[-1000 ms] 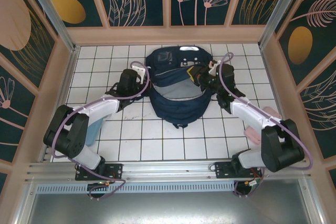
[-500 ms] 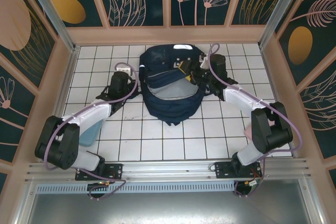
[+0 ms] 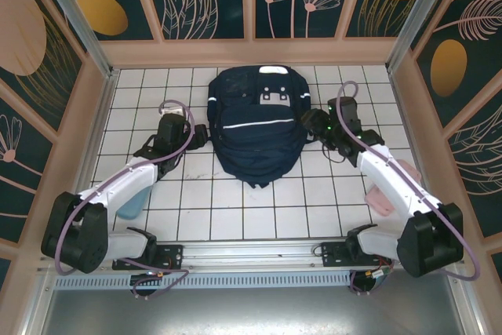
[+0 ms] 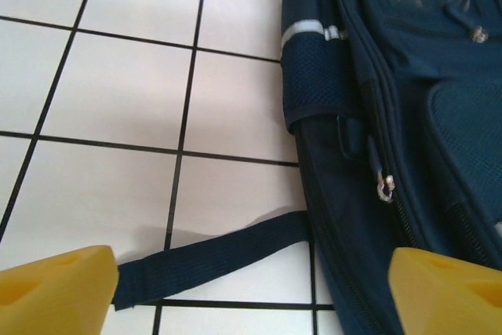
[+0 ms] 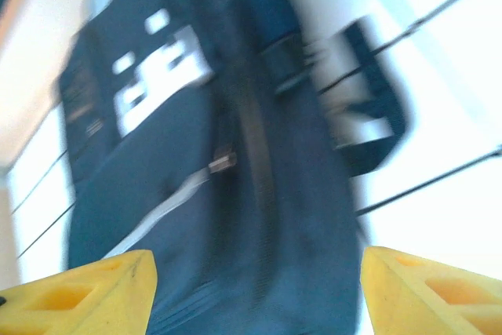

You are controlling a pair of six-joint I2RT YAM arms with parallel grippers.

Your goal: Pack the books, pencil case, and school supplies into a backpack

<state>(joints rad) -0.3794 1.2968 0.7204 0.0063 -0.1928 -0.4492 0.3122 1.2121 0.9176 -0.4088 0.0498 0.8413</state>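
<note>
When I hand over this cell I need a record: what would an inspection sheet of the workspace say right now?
Surface: white tiled table.
Job's things: backpack lies flat at the far middle, striped front up; one strap trails on the tiles.
Clutter: pale blue item partly under the left arm, pink item beside the right arm; neither identifiable.
Grippers: left tool and right tool open, holding nothing, flanking the backpack.
Cables: purple cables loop along both arms.
Surroundings: wood-framed floral wall panels.
</note>
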